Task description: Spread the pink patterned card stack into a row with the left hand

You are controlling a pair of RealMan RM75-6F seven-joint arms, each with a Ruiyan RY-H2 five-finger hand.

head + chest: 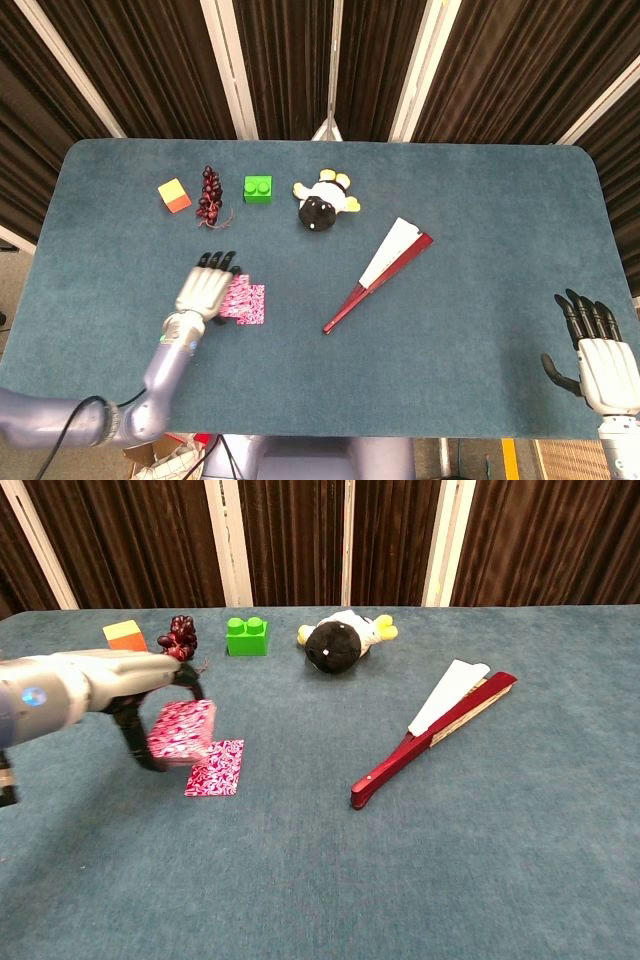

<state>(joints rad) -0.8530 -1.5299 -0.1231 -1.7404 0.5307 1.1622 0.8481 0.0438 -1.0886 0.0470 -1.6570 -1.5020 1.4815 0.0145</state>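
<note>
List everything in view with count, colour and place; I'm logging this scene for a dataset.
table: one, blue-green cloth top, fills much of both views
card stack: one, pink patterned, near left, held tilted off the table
loose card: one, pink patterned, flat on the table beside the stack
cube: one, orange and yellow, far left
grapes: one bunch, dark red, right of the cube
brick: one, green, right of the grapes
plush toy: one, black, white and yellow, far centre
folding fan: one, red and white, partly open, centre right
left hand: one, silver and black, holds the card stack
right hand: one, fingers spread, near right corner
</note>
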